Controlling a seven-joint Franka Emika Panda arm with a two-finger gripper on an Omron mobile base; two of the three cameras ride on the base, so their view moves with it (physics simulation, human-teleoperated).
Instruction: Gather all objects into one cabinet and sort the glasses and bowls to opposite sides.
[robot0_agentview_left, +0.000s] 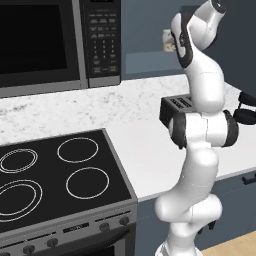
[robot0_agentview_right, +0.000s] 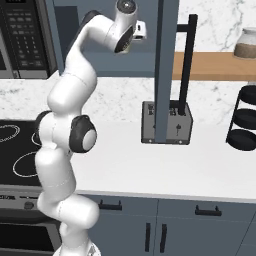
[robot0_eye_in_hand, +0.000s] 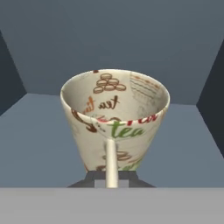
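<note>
inside the open cabinet (robot0_agentview_right: 150, 55), up high: gripper (robot0_eye_in_hand: 111, 177) shut tight on the handle of the mug (robot0_eye_in_hand: 114, 118), mug upright over the shelf floor. not let go yet. probably more to gather and sort after this.

The beige-grey printed mug with a handle (robot0_eye_in_hand: 114, 118) sits inside the slate blue-grey wall cabinet (robot0_eye_in_hand: 109, 39), held at the tool (robot0_eye_in_hand: 111, 177). Below, the dark slotted metal toaster (robot0_agentview_right: 166, 123) stands on the white speckled counter (robot0_agentview_right: 150, 170), right of the black glass stovetop (robot0_agentview_left: 55, 175).
</note>
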